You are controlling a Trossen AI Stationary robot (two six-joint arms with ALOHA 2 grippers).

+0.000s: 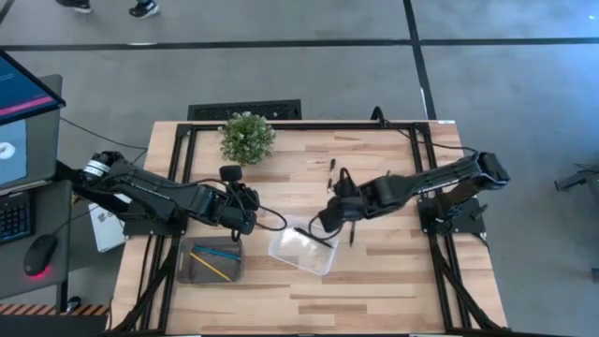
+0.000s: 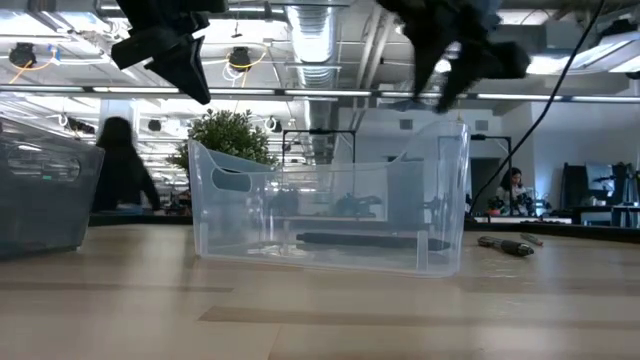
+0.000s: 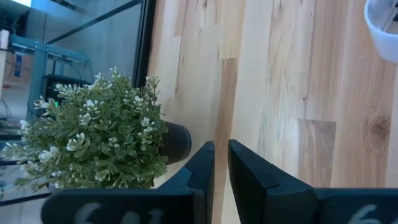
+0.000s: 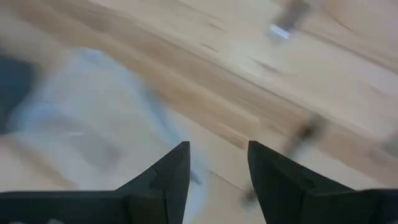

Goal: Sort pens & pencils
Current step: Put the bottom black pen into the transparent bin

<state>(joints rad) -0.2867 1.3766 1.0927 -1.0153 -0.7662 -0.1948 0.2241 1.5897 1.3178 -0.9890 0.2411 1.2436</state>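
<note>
Right gripper (image 1: 325,223) hangs over the far right edge of the clear bin (image 1: 301,245), with its fingers (image 4: 168,180) spread apart and nothing between them; the right wrist view shows the gap open over blurred wood and the pale bin below. One black pen (image 1: 314,236) lies inside the clear bin, seen in the low view as a dark stick resting flat on the bin floor (image 2: 365,240). Three more pens remain on the table (image 1: 374,281) outside the bin: one near the far centre (image 1: 330,169), one just right of the right gripper (image 1: 352,234) and one mostly hidden under the right arm; the low view shows a dark item lying on the wood to the right of the bin (image 2: 505,245). Pencils are in the grey tray (image 1: 211,260) at the near left of the table: the yellow pencil (image 1: 214,268) lies diagonally and the light blue pencil (image 1: 215,251) lies across the tray's far side. Left gripper (image 1: 245,208) is held above the table between the grey tray and the potted plant (image 1: 247,137), well apart from the clear bin; its fingers (image 3: 249,180) are nearly together with a narrow gap and hold nothing.
</note>
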